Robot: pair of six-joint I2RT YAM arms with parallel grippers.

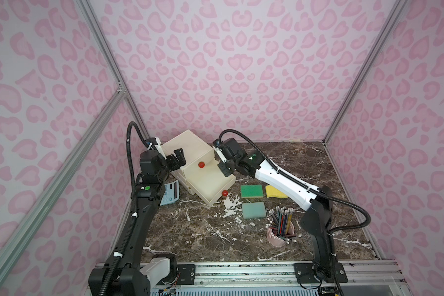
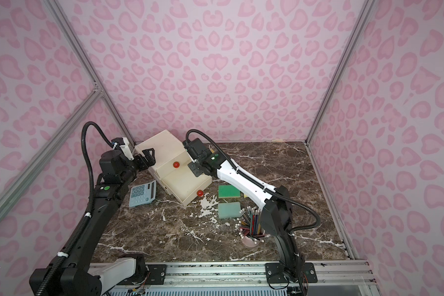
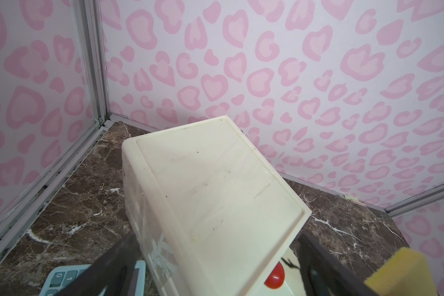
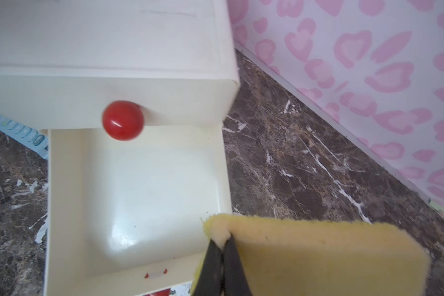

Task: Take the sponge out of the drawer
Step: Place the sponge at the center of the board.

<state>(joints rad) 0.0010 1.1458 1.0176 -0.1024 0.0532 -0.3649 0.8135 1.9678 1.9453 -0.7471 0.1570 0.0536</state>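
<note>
A cream two-drawer cabinet (image 1: pixel 187 148) stands at the back left, its lower drawer (image 1: pixel 210 184) pulled out by a red knob (image 1: pixel 225 193). The drawer's inside (image 4: pixel 151 192) is bare. My right gripper (image 4: pixel 222 246) is shut on one corner of a yellow sponge (image 4: pixel 318 256), held above the drawer's right wall. The sponge (image 3: pixel 400 271) also shows in the left wrist view, but in both top views the right gripper (image 1: pixel 224 171) hides it. My left gripper (image 1: pixel 178 160) is open at the cabinet's upper left corner, its fingers (image 3: pixel 108 266) in the air above the cabinet.
Three more sponges lie on the marble right of the drawer: green (image 1: pixel 251 191), yellow (image 1: pixel 274 192) under my right arm, and teal (image 1: pixel 253 210). A pink cup of pencils (image 1: pixel 280 230) stands nearer the front. A blue calculator (image 1: pixel 169 192) lies left of the cabinet.
</note>
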